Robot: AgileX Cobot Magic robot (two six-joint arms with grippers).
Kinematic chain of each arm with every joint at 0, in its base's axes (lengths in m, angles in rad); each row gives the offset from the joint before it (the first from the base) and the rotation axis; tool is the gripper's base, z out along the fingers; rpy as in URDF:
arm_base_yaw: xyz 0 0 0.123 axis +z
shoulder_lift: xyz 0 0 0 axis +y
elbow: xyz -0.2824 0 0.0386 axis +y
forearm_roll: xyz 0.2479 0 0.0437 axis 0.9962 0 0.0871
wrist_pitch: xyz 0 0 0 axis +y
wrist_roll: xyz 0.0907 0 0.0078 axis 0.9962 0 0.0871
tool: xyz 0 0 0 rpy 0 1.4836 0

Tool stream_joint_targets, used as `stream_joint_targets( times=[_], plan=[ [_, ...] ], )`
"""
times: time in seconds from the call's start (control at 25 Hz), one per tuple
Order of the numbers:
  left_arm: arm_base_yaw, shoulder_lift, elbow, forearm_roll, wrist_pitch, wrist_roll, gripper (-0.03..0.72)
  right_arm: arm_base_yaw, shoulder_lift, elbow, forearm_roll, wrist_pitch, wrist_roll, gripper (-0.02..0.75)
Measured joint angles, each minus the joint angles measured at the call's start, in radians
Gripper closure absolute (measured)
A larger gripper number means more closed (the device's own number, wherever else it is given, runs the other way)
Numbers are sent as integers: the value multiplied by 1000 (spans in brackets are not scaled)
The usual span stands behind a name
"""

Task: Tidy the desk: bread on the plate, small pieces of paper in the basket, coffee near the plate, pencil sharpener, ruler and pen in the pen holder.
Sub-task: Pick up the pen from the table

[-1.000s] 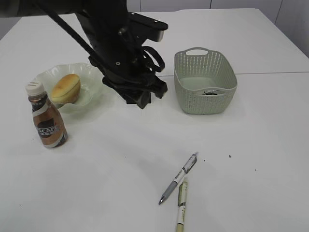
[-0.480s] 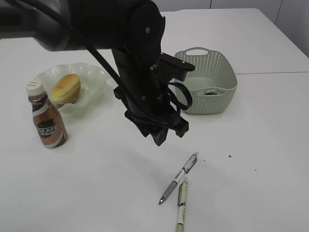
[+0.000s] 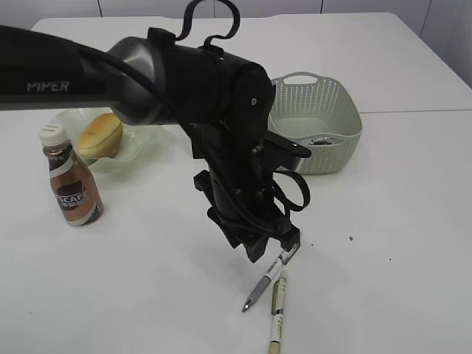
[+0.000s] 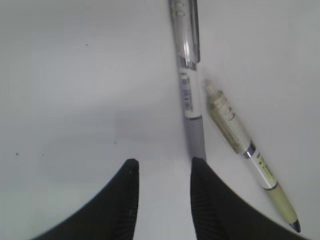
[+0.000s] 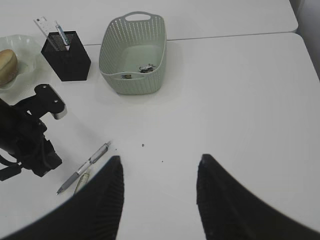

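While the left end effector (image 4: 162, 172) hangs low over the desk (image 3: 383, 192) with its jaws spread and nothing between them, its right finger (image 4: 210, 200) stands just at the grip end of the grey pen (image 4: 189, 85); whether it touches the pen cannot be told; a second, cream-coloured pen (image 4: 240, 140) lies just beside the grey one, at a slant to it. Seen from outside, the black left arm (image 3: 221, 125) reaches across the middle of the desk, down to both pens (image 3: 274, 284); the bread (image 3: 99, 134) lies on the pale plate (image 3: 136, 144) at the far left; the coffee bottle (image 3: 70, 181) stands upright near the plate's front edge; the green basket (image 3: 313, 122) holds small scraps of paper (image 3: 322, 140). The right end effector (image 5: 160, 192) is held high with its jaws spread and empty; its camera shows a black pen holder (image 5: 66, 55) beside the basket, with a ruler (image 5: 44, 26) and another pen (image 5: 61, 34) standing in it.
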Motion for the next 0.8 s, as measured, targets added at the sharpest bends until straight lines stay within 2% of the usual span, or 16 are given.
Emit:
stream_joint_targets(
  times=[0.44, 0.8],
  plan=[
    [0, 33, -11, -2, -90, 42, 434, 0, 0, 0, 0, 0, 0, 384],
    [0, 103, -136, -37, -42, 67, 442, 0, 0, 0, 0, 0, 0, 384]
  ],
)
